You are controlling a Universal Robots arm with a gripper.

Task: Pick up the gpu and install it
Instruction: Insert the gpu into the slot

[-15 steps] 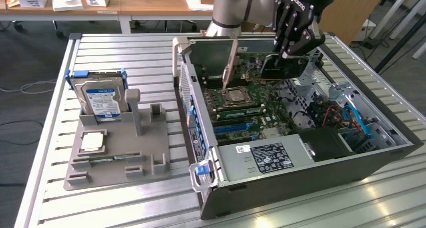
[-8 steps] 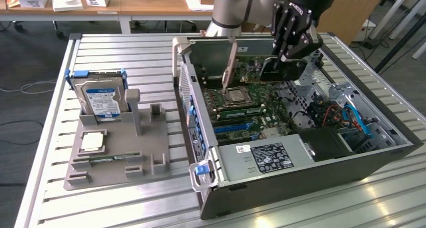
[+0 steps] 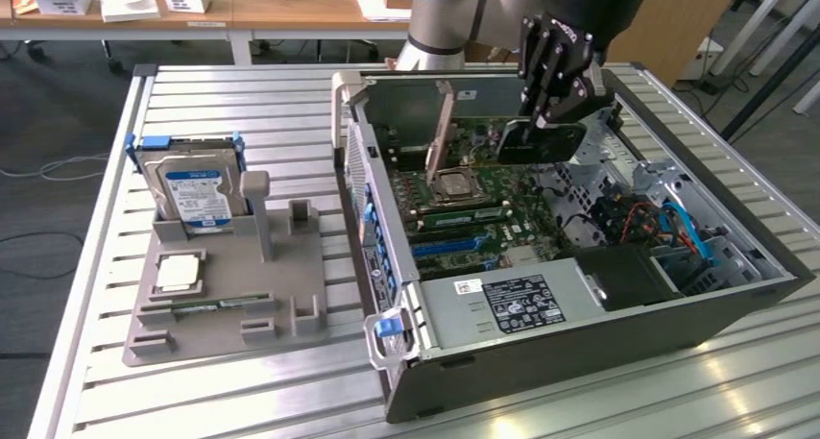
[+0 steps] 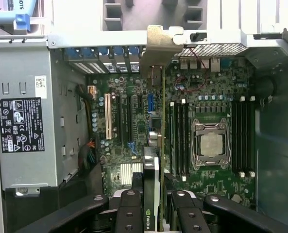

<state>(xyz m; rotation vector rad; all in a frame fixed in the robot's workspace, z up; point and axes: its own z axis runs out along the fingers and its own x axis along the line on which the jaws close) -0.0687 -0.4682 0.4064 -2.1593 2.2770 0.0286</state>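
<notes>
Over the open computer case [image 3: 717, 309] on the slatted metal counter [image 3: 230, 391], the robot arm reaches down from the far side. Its black fingers [image 3: 554, 84] are partly closed, clamped on the two faces of the gpu [image 3: 536, 141]. The dark card is held on edge and hangs inside the case, raised above the green motherboard [image 3: 481, 223].

From the wrist view, the fingers [image 4: 129, 208] sit on either side of the gpu [image 4: 152, 162], which is seen edge-on. It runs away from the camera as a thin line, ending in its pale metal bracket [image 4: 159, 46] by the case's rear wall. The card's edge lies over the motherboard [image 4: 134, 160], between the row of long expansion slots [image 4: 107, 116] and the square processor socket [image 4: 211, 143]. Whether it touches a slot cannot be told.

A grey power supply [image 3: 513, 304] with a black label fills the near end of the case.

At the exterior view's left, well apart from the case, a grey parts holder [image 3: 211, 309] rests on the counter. A silver hard drive [image 3: 192, 191] with a blue label stands upright in it. A square processor chip [image 3: 176, 272] and a narrow green memory stick [image 3: 205, 304] lie flat on it.
</notes>
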